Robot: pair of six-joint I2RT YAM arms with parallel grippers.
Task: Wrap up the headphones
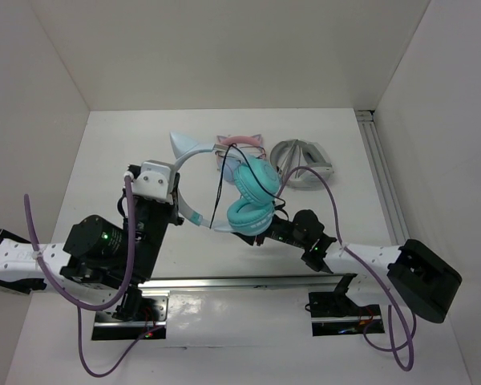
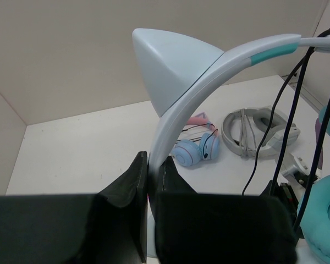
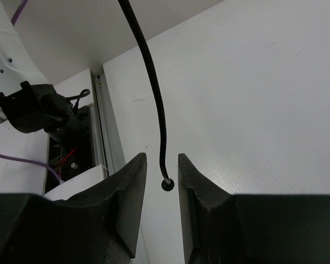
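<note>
The headphones (image 1: 252, 196) have teal ear cups stacked together, a pale headband (image 2: 209, 71) with a pointed cat ear, and a thin black cable (image 3: 151, 71). They are held up off the table. My left gripper (image 2: 151, 170) is shut on the headband near its middle; in the top view the left gripper (image 1: 176, 210) is left of the cups. My right gripper (image 3: 162, 165) is open. The cable's plug end (image 3: 167, 185) hangs between its jaws, touching neither. In the top view the right gripper (image 1: 262, 237) is just below the cups.
Pink-banded light-blue cat-ear headphones (image 1: 240, 144) and folded grey-white headphones (image 1: 305, 164) lie at the back of the table; both also show in the left wrist view (image 2: 195, 148) (image 2: 258, 129). A metal rail (image 1: 381, 168) runs along the right wall.
</note>
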